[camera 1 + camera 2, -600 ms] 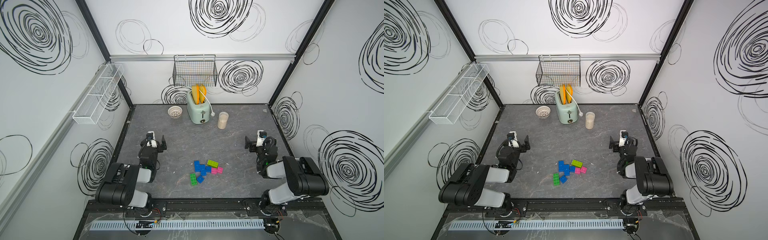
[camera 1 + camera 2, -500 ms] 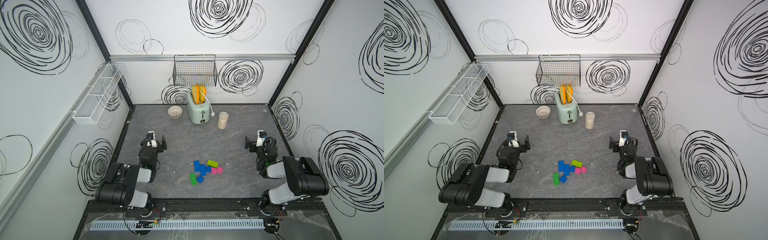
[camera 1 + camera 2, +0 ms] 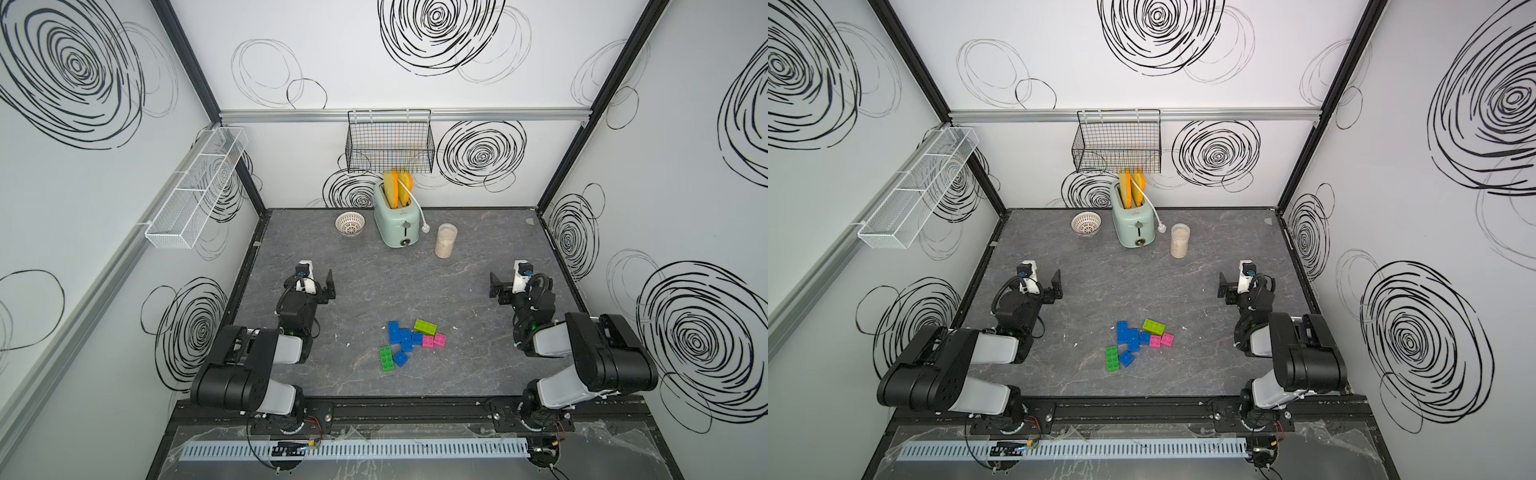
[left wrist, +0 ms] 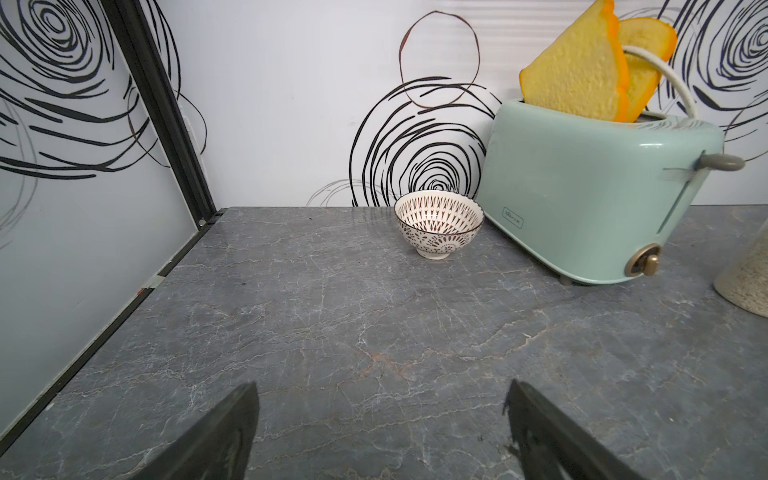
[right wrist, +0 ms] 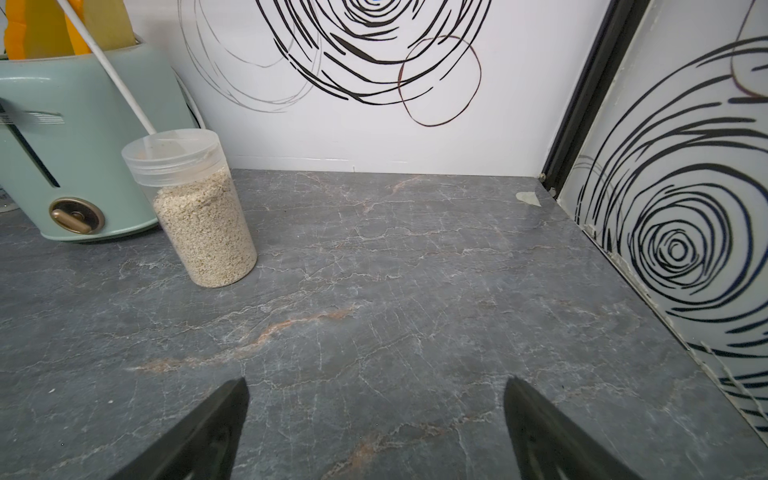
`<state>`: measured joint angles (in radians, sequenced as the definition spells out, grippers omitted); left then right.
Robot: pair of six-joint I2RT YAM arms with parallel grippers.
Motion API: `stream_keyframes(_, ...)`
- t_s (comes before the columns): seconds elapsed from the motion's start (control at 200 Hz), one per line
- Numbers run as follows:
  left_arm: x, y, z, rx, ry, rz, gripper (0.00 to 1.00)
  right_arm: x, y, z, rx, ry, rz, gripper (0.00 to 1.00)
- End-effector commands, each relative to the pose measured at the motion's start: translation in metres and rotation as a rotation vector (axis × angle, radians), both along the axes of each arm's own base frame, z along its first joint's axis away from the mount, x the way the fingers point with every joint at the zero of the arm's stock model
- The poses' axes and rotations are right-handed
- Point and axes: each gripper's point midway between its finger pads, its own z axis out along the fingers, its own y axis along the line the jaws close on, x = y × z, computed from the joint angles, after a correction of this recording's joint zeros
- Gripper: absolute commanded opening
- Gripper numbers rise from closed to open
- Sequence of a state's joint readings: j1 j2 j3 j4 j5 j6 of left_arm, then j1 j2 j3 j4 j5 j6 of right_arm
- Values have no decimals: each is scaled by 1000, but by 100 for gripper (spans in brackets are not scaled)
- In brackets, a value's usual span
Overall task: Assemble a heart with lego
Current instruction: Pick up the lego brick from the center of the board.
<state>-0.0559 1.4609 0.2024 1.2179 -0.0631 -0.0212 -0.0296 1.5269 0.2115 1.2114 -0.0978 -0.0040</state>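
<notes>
The left gripper [image 4: 380, 399] at 9 o'clock and right gripper [image 5: 376, 390] at 3 o'clock stood spread and empty, well apart from the lego [image 3: 409, 343] lying loose near 6 o'clock. One should probably steady the blue cluster [image 3: 401, 334] while the other brought in the stray green brick [image 3: 386, 358]. At 12 o'clock the toaster [image 3: 395, 222] held two bread slices [image 3: 397, 189], the jar [image 3: 446, 242] beside it pale grain, and the bowl [image 4: 438, 228] nothing.

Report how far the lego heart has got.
Done: nothing that reads as a heart. The lego lies in a loose bunch on the table, with the green brick and one blue brick just off the main group; which are joined I cannot tell. In hand: nothing; left gripper and right gripper are open, empty, out at the sides. Left: join every brick into the heart.
</notes>
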Motion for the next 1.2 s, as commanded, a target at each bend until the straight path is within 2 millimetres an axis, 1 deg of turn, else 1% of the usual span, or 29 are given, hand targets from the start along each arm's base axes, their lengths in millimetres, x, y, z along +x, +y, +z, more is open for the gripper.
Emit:
stream_keyframes(0.0, 5, 1, 15, 12, -53, -8, 97, 3, 0, 12, -2, -40, 4, 99)
stream_keyframes(0.18, 4, 0, 16, 14, -56, -11, 97, 3, 0, 12, -4, -39, 5, 99)
stream_keyframes(0.235, 5, -3, 18, 24, -56, -20, 97, 3, 0, 12, -4, -40, 4, 99)
stream_keyframes(0.29, 7, -3, 22, 42, -43, 12, 97, 4, 0, 12, -4, -40, 5, 99)
stream_keyframes(0.4, 8, 5, 32, 54, -2, 134, 97, 3, 0, 12, -6, -39, 3, 99)
stream_keyframes(0.455, 4, 8, 37, 49, 19, 222, 97, 3, 0, 12, -5, -40, 4, 99)
stream_keyframes(0.495, -3, 13, 42, 38, 16, 318, 97, 4, 0, 12, -5, -39, 3, 99)
stream_keyframes(0.58, -25, 13, 58, 127, 3, 540, 97, 4, 0, 13, -3, -40, 4, 99)
stream_keyframes(0.585, -24, 7, 59, 129, 5, 523, 97, 4, 1, 13, -3, -41, 4, 99)
stream_keyframes(0.62, -30, 3, 64, 148, 13, 571, 97, 4, 0, 12, -3, -39, 3, 99)
stream_keyframes(0.665, -33, -8, 68, 147, 27, 587, 97, 4, 1, 13, -4, -40, 4, 99)
stream_keyframes(0.71, -38, -17, 65, 137, 61, 596, 97, 4, 0, 12, -4, -39, 3, 99)
stream_keyframes(0.765, -40, -35, 63, 82, 96, 568, 97, 4, 1, 13, -3, -40, 4, 98)
stream_keyframes(0.82, -46, -51, 60, 32, 130, 553, 97, 4, 0, 13, -3, -40, 3, 99)
stream_keyframes(0.885, -54, -81, 57, 32, 163, 478, 97, 4, 0, 12, -5, -38, 1, 99)
stream_keyframes(0.995, -77, -127, 56, 74, 182, 352, 97, 4, 0, 12, -3, -39, 3, 99)
stream_keyframes(1.146, -108, -173, 44, 88, 271, 172, 97, 5, 1, 11, -8, -34, 4, 99)
stream_keyframes(1.196, -120, -183, 40, 98, 283, 114, 97, 5, 1, 12, -7, -37, 4, 99)
